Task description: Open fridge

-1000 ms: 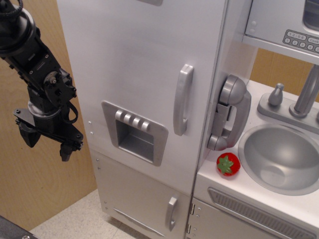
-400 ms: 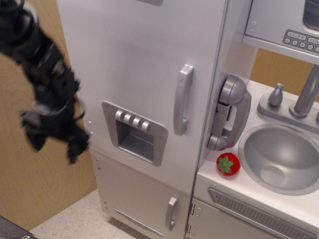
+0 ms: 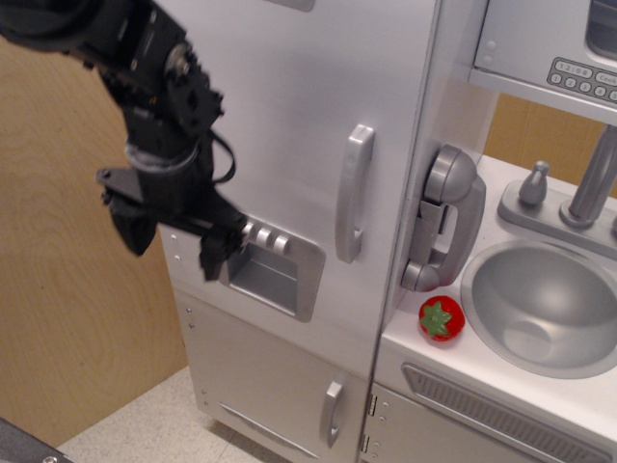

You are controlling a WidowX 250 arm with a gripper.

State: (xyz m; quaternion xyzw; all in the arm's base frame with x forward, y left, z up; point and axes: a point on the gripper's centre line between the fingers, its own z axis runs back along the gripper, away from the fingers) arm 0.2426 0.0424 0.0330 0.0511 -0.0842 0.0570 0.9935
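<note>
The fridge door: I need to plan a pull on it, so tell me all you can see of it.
The fridge door is a tall, silver-grey, brushed-looking panel and appears shut. A vertical grey handle sits near its right edge, untouched. A recessed grey dispenser panel with small buttons lies lower left. The gripper, jaws apart, overlaps the door's left side at the dispenser; contact cannot be told.
</note>
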